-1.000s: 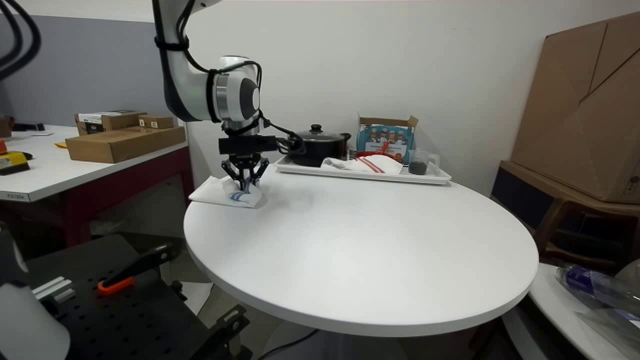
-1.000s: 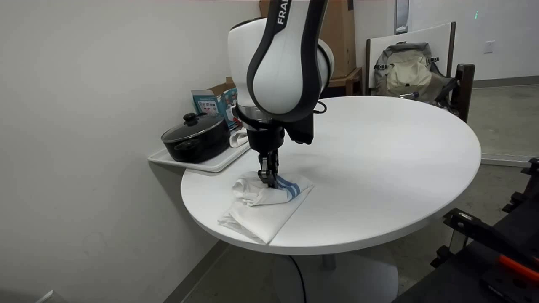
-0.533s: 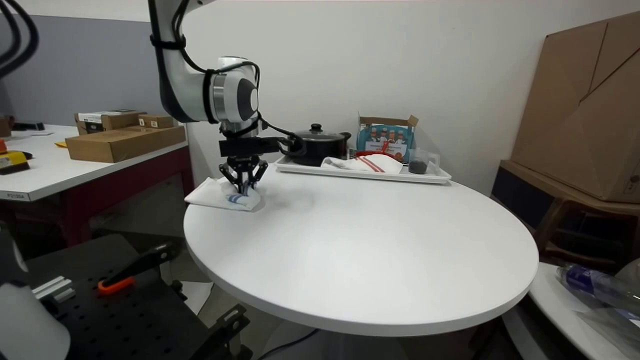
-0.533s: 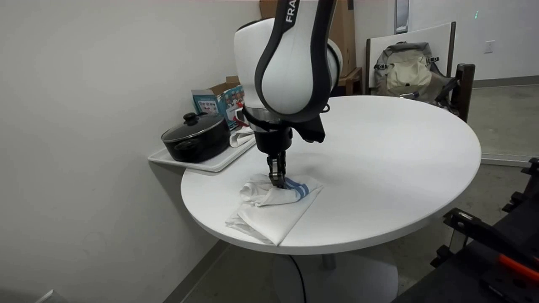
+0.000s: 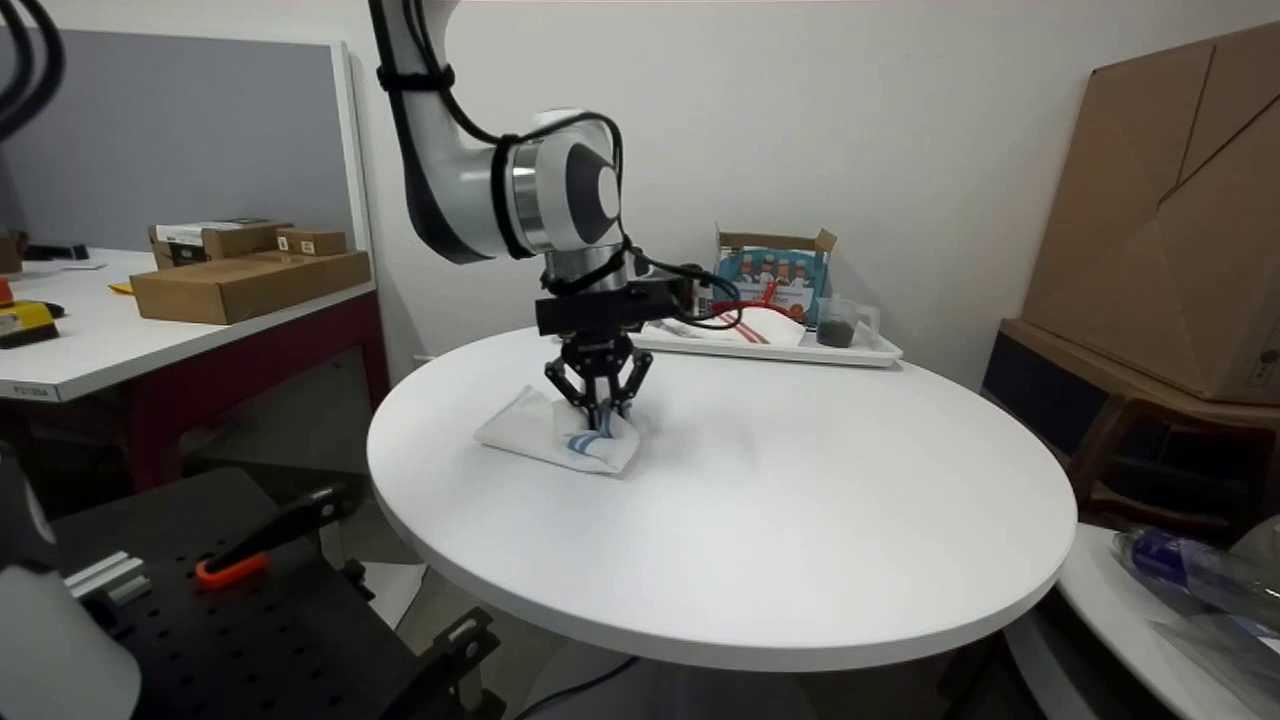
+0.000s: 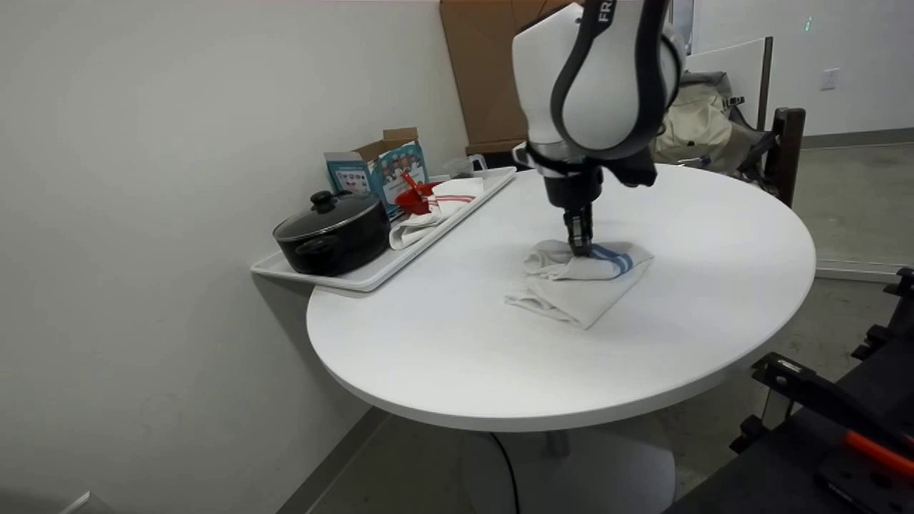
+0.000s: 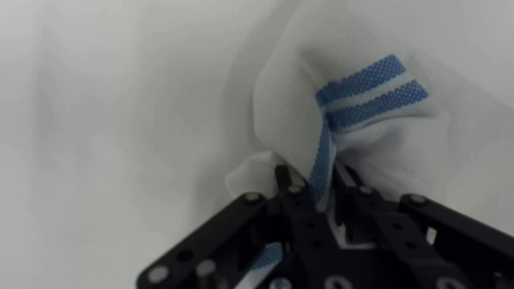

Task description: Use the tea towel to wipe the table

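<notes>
Rnd tbl [image 5: 780,530]: tea towel [image 5: 548,435], long axis approx twd desk [image 5: 100,345].

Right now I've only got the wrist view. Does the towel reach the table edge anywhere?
Observer: No. In both exterior views, every visible part of the tea towel sits over the table, short of its edge.
Operator: Anything else up there I could hit?
Observer: Yes, a long white tray at the table's edge, apart from the tea towel.
Operator: Anything heavy-looking on it?
Observer: In an exterior view, a lidded black pot stands at one end of it.
</notes>
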Action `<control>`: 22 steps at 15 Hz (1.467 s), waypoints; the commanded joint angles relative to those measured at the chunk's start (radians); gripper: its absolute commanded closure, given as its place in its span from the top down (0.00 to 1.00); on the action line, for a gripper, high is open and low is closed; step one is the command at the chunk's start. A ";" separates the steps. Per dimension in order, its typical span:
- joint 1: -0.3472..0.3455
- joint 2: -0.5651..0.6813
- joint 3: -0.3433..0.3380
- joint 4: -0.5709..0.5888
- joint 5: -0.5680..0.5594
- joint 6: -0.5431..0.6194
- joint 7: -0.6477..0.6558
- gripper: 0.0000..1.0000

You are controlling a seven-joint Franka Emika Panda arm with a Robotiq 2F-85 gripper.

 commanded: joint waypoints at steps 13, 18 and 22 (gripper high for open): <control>-0.082 -0.087 0.147 -0.099 0.110 -0.086 -0.026 0.05; -0.064 -0.052 0.238 0.004 0.195 -0.023 0.000 0.05; -0.093 -0.031 0.248 0.125 0.266 -0.182 -0.020 0.45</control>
